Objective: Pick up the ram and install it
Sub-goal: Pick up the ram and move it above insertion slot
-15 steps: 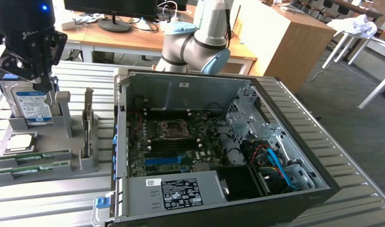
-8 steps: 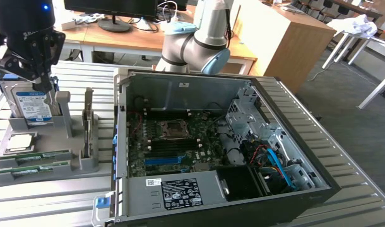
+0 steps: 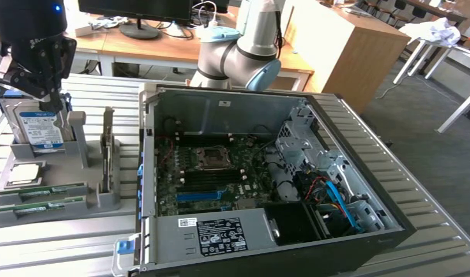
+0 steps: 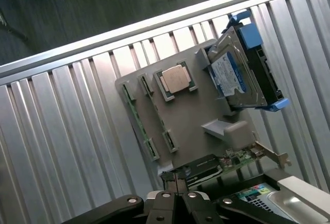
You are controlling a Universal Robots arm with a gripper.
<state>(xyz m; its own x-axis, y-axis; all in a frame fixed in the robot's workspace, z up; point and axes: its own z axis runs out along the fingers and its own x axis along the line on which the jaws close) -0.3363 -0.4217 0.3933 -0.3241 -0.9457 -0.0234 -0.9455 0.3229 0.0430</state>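
Observation:
Two ram sticks [image 3: 43, 192] stand on edge in slots at the near end of a grey holder tray [image 3: 96, 202], thin green boards with dark chips. From the wrist they appear as two narrow green strips [image 4: 138, 123] side by side on the tray [image 4: 193, 118]. My gripper [image 3: 52, 104] hangs above the tray's far end, over the hard drive, well apart from the ram. Its fingers [image 4: 174, 183] are shut together with nothing between them. The open computer case [image 3: 266, 173] lies to the exterior view's right with its motherboard [image 3: 212, 173] exposed.
On the tray are also a silver hard drive with a blue-white label [image 3: 38, 130], a square silver processor [image 3: 25, 173] and an upright expansion card [image 3: 108, 150]. The table is ribbed metal [image 4: 62, 131]. The arm's base [image 3: 235, 52] rises behind the case.

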